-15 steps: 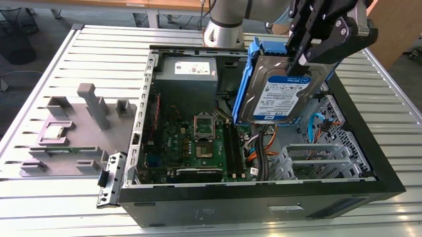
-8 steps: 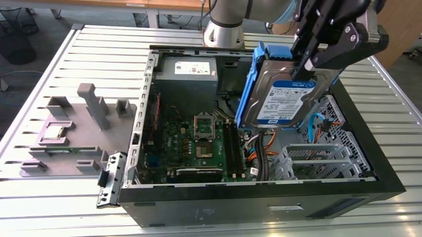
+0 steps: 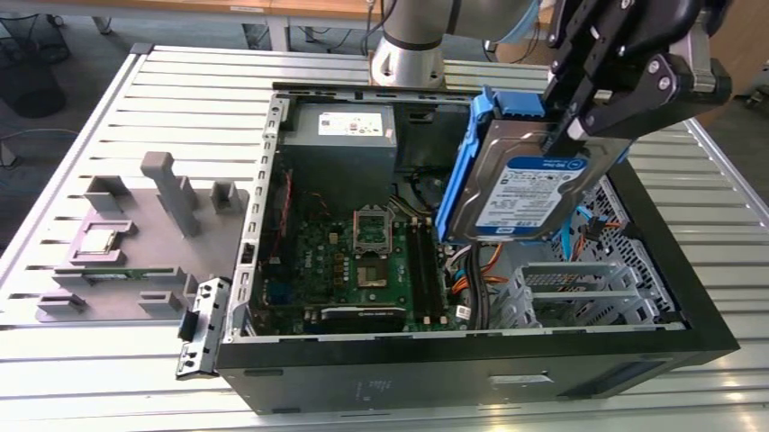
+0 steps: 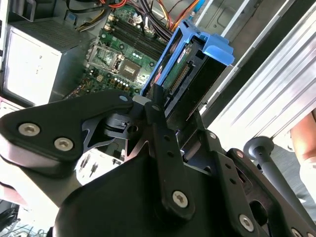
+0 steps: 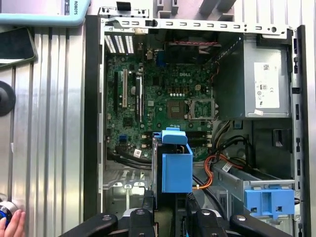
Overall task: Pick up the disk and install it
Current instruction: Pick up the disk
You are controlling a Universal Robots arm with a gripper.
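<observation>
1. Open computer case [image 3: 481,373] lies on the slatted table [image 3: 72,378], with the drive cage [image 3: 577,288] in its near corner, exterior view's right.
2. The disk [image 3: 529,193] hangs tilted on edge above that cage, not seated.
3. The gripper [image 3: 574,135] is clamped tight on the disk's upper end.
4. Power supply [image 3: 340,135] sits at the case's far edge.

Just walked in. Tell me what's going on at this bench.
A single robot arm is working over an open desktop computer case. Its gripper is shut on the disk, a silver hard drive in a blue carrier. It holds the disk on edge in the air above the case's interior, over the space between the motherboard and the metal drive cage at the exterior view's right. The disk is not yet seated in anything.
</observation>
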